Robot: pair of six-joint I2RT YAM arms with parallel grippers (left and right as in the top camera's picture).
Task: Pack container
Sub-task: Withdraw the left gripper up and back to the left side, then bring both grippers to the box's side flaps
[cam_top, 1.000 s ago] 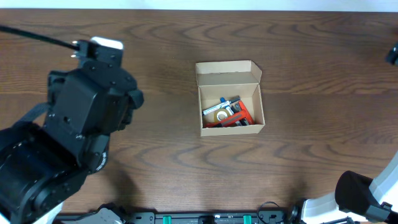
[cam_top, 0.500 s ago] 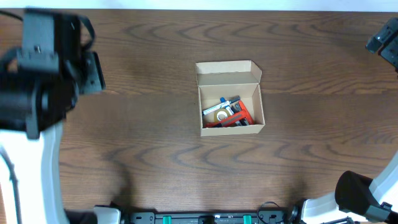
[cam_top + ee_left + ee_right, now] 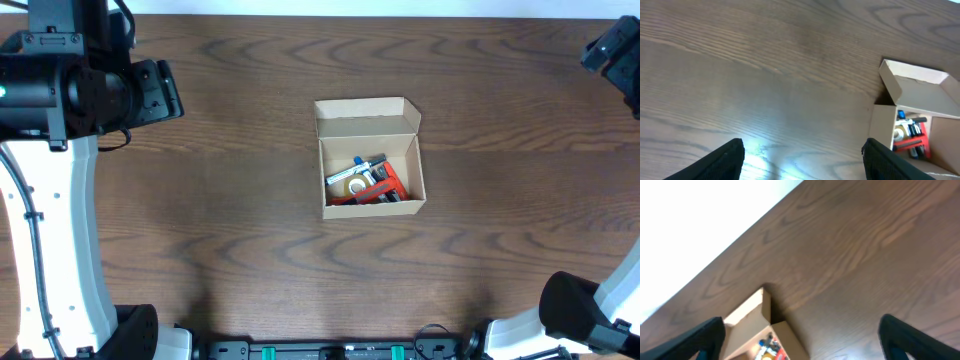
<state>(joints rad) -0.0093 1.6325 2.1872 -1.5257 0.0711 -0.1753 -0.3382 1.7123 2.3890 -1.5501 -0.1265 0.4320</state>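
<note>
Overhead: a small rectangular tan cardboard box sits at frame centre on the dark wooden table, its hinged lid flap open. A tape roll and pens lie inside.

Left wrist: the left gripper is spread wide and empty, with the box at lower right.

Right wrist: the right gripper is likewise spread and empty, with the box at lower left.

The box likely handles light, with thin walls that crush easily. Push the floppy flap by its free edge while bracing a side wall
</note>
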